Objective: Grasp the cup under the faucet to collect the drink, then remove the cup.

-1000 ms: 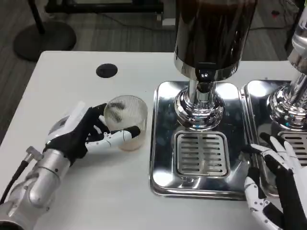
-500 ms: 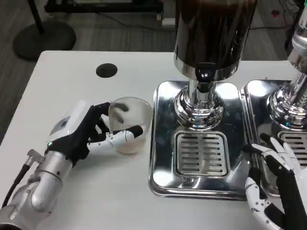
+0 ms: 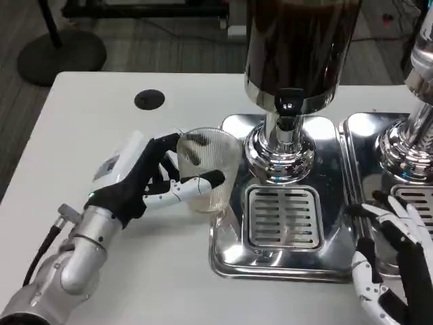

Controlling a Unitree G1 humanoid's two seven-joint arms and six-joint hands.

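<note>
My left hand (image 3: pixel 139 179) reached in from the lower left, fingers wrapped around the cup (image 3: pixel 208 169), holding it at the left edge of the chrome drip tray (image 3: pixel 230 250), left of the faucet (image 3: pixel 287 108). The cup was clear ribbed plastic, upright. My right hand (image 3: pixel 392 264) rested at the tray's right side, fingers spread, holding nothing. The slotted grate (image 3: pixel 284 217) gleamed.

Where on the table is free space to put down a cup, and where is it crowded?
Free: white table left of the cable hole, and in front of the left hand. Crowded: the cup at the drip tray edge; right hand.
</note>
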